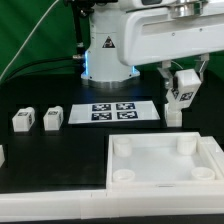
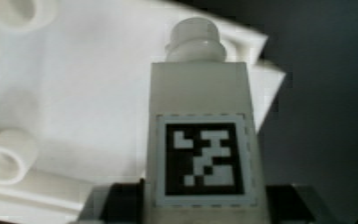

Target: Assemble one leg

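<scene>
In the wrist view the leg (image 2: 202, 100) has its gripped end hidden between the jaws, and its tag (image 2: 204, 150) is clear to see. Beyond the jaws the tray-like part (image 2: 51, 90) runs out of frame. In the exterior view a small white piece (image 1: 2, 155), well apart from the jaws, is cut by the edge; the arm (image 1: 150, 35) above them is cropped.

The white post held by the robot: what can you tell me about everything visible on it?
The leg is a white, plastic-looking rectangular post with a black-and-white square tag on one face and a rounded peg at its free end. The jaws grip its other end, holding it nearly upright, peg pointing down, near the tray's far corner.
</scene>
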Controlling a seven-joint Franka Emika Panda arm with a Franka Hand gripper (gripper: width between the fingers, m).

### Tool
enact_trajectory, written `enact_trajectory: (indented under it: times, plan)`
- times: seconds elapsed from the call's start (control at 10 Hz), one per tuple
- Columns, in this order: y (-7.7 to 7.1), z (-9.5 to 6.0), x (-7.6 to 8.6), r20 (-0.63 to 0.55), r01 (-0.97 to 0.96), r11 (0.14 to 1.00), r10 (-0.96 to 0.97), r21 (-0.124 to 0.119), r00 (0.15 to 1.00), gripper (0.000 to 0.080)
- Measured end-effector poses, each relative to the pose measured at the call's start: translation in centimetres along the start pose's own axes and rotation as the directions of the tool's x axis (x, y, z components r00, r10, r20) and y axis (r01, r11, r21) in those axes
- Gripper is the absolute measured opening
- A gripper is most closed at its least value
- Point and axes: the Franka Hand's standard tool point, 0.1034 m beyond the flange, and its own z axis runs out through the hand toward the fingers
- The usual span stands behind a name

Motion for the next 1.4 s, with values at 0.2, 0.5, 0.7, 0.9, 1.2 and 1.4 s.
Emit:
enact_trajectory:
  times: [0.2, 0.5, 0.7, 0.9, 1.2, 1.4]
  plan:
    - [0.6, -0.1, 3.1, -0.160, 0.028, 0.999, -0.032, -0.026, 0.987, 0.0294]
    - [0.3, 0.2, 6.0, -0.146, 0.041, 0.999, -0.042, -0.009, 0.988, 0.0294]
    - [0.5, 0.4, 6.5, -0.185, 0.046, 0.999, -0.048, -0.017, 0.982, 0.0294]
    - [0.8, 0.4, 6.7, -0.240, 0.049, 0.998, -0.056, -0.035, 0.969, 0.0294]
    - [1.4, 0.7, 6.3, -0.322, 0.055, 0.996, -0.073, -0.066, 0.944, 0.0294]
    - [1.7, 1.3, 6.2, -0.329, 0.047, 0.997, -0.067, -0.067, 0.942, 0.0294]
